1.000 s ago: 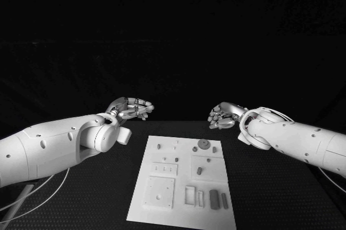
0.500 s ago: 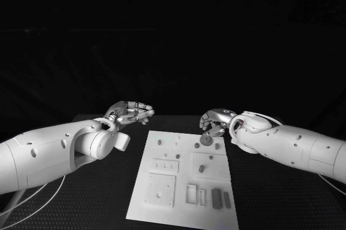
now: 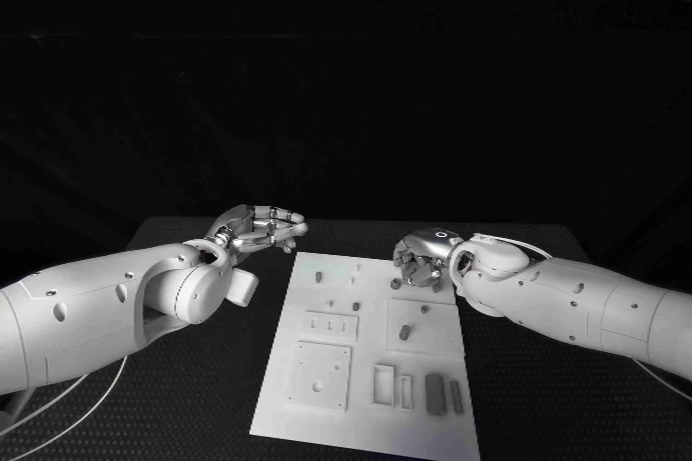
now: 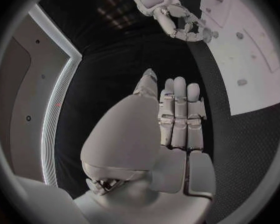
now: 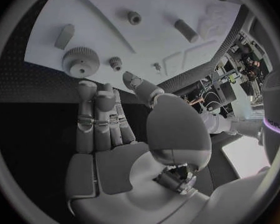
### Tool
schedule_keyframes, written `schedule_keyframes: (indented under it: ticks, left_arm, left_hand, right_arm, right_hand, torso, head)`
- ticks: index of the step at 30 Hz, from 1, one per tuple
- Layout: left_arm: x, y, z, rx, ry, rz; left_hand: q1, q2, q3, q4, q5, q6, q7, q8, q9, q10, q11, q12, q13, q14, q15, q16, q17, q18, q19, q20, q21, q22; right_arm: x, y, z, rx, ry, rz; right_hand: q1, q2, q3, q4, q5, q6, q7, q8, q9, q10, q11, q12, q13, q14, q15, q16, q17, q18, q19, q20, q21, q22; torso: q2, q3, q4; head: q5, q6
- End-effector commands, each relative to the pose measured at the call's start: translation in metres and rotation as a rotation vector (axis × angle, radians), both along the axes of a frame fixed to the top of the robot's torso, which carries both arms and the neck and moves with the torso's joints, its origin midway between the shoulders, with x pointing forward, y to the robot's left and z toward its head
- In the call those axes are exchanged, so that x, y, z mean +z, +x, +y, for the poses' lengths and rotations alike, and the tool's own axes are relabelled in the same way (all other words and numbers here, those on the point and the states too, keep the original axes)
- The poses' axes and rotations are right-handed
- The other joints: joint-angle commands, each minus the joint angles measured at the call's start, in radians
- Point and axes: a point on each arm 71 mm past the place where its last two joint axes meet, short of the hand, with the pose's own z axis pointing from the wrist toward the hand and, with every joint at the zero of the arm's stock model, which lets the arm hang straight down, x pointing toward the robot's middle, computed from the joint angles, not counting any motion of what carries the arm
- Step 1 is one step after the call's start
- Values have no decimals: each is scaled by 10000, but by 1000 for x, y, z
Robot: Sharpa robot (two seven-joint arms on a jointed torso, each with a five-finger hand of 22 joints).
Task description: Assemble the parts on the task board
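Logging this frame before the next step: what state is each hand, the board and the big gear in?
Left hand: empty, fingers loosely curled, beside the board.
Right hand: empty, over the board's far right corner.
Board: flat on the table.
Big gear: lying flat on the board, untouched.

We counted one flat white rectangular task board point(image 3: 368, 381), two silver many-fingered hands, left point(image 3: 260, 225) and right point(image 3: 424, 258), and one black counter point(image 3: 534, 381).

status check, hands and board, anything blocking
Left hand open, held off the board's far left corner. Right hand open above the large gear, not touching. Task board flat, parts lying loose. Nothing blocking.
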Motion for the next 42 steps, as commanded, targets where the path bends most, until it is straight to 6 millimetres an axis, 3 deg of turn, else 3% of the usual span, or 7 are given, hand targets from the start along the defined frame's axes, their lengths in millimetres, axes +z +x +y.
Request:
schedule_keyframes:
  ticks: [1,22,24,25,35,40,42]
  left_arm:
    - [2,-1,-3,-254,-111,-105]
    - [2,-3,-6,-365,-155,-54]
    - [2,-2,-7,-369,-157,-39]
    - [2,-2,-7,-370,-159,-33]
    - [2,-2,-6,-366,-158,-10]
    - [1,-2,-6,-379,-157,8]
    - [1,-2,-6,-383,-156,15]
  left_hand:
    - [-66,40,-53,9,-47,40,56,-44,14,-88,26,-48,14,-39,23,-67,-12,150,-82,23,33,166]
    - [-165,31,-70,11,-81,33,63,-86,30,-122,52,-131,35,-75,43,-105,-26,150,-123,41,23,151]
    - [-175,34,-70,12,-83,31,65,-90,31,-122,53,-135,37,-75,44,-106,-26,150,-123,42,23,150]
    - [-184,36,-71,13,-85,31,66,-92,32,-122,54,-139,39,-75,44,-106,-26,150,-124,44,24,150]
    - [-212,38,-71,13,-89,30,67,-101,36,-121,56,-151,46,-73,46,-108,-26,152,-126,45,25,148]
    - [-224,37,-72,12,-91,27,68,-106,38,-120,56,-157,49,-72,46,-109,-26,153,-127,46,26,148]
    - [-228,32,-72,10,-93,25,70,-109,38,-120,56,-160,51,-73,46,-110,-27,154,-128,46,26,147]
  right_arm:
    - [-1,0,2,140,-456,-154]
    - [-6,1,8,252,-827,-232]
    - [-7,0,8,273,-863,-217]
    - [-8,0,8,281,-862,-221]
    - [-10,-2,9,410,-1154,-241]
    - [-9,-3,11,532,-1268,-509]
    - [-9,-3,11,542,-1395,-544]
  right_hand:
    - [4,-122,34,39,-77,-115,-30,-82,-25,-133,3,-57,-52,-4,100,106,-5,463,45,-32,69,232]
    - [14,-189,186,144,-481,-51,-45,-83,-55,-117,-7,67,-95,-76,96,383,-139,463,1,-41,273,211]
    - [17,-171,208,145,-496,19,-56,-50,-43,-5,-34,103,-68,-84,69,415,-161,463,-3,-43,302,211]
    - [24,-156,225,142,-507,98,-59,-9,-24,120,-53,153,-35,-89,52,439,-175,463,-5,-47,323,212]
    - [75,31,456,125,-557,803,-214,361,215,1011,-366,497,339,-139,-252,594,-287,448,46,-15,604,232]
    - [284,393,781,12,-560,1313,-365,661,441,1590,-609,760,620,-185,-486,665,-313,463,23,-59,776,235]
    - [316,404,852,-30,-559,1397,-382,708,503,1685,-660,798,709,-197,-537,676,-333,463,7,-72,839,236]
  torso:
    - [154,-11,32]
    - [544,-58,97]
    - [575,-78,156]
    - [611,-96,243]
    - [665,-95,233]
    - [694,-82,234]
    - [706,-80,233]
  head:
    - [-6,10]
    - [-42,116]
    - [-71,132]
    - [-174,145]
    - [-185,131]
    - [-185,145]
    - [-184,141]
